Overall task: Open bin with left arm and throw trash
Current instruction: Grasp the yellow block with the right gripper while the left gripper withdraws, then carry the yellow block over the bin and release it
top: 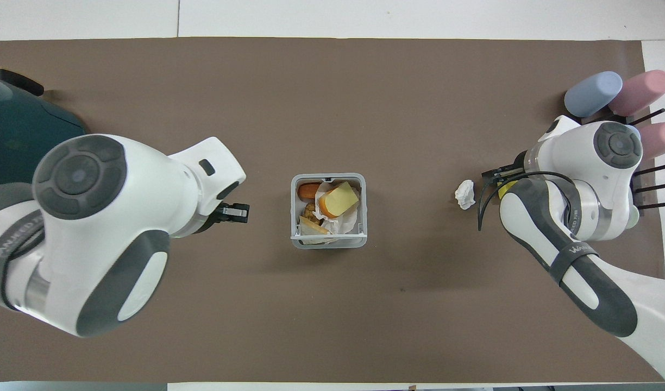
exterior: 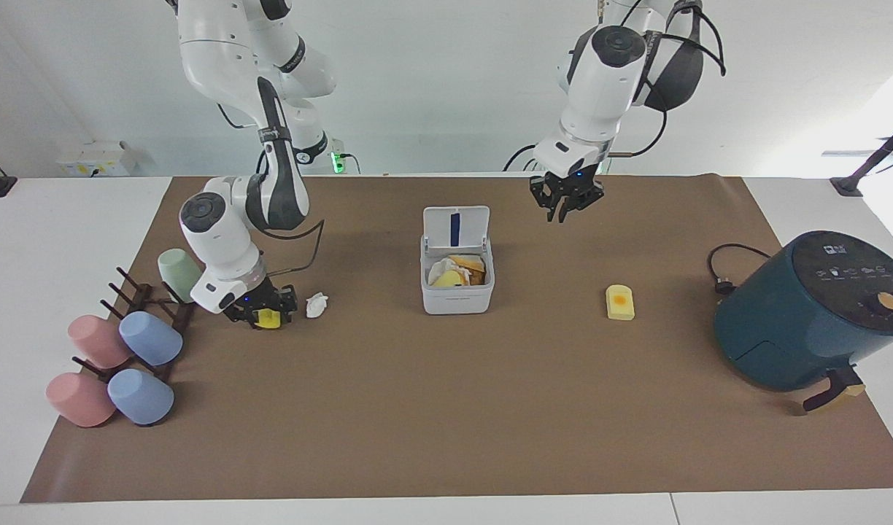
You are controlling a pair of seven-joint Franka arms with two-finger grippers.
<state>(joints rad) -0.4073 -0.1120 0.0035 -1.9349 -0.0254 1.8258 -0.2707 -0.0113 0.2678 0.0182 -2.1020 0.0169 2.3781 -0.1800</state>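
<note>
The white-grey bin [exterior: 457, 297] stands mid-mat with its lid [exterior: 456, 227] up, blue stripe showing; scraps lie inside. It shows from above in the overhead view [top: 295, 214]. My left gripper [exterior: 565, 208] is shut, empty and raised, off toward the left arm's end from the bin [top: 237, 213]. My right gripper [exterior: 269, 316] is down at the mat around the bright yellow chunk [exterior: 270, 319], barely seen in the overhead view [top: 505, 188]. The white paper wad [exterior: 317, 305] lies beside it [top: 465, 194]. The pale yellow block [exterior: 620, 302] lies between bin and air fryer, hidden overhead by the left arm.
A dark teal air fryer [exterior: 811, 313] with its cord stands at the left arm's end [top: 17, 141]. Pastel cups [exterior: 151, 337] on a dark rack [exterior: 136, 295] and a green cup [exterior: 178, 273] crowd the right arm's end [top: 592, 93].
</note>
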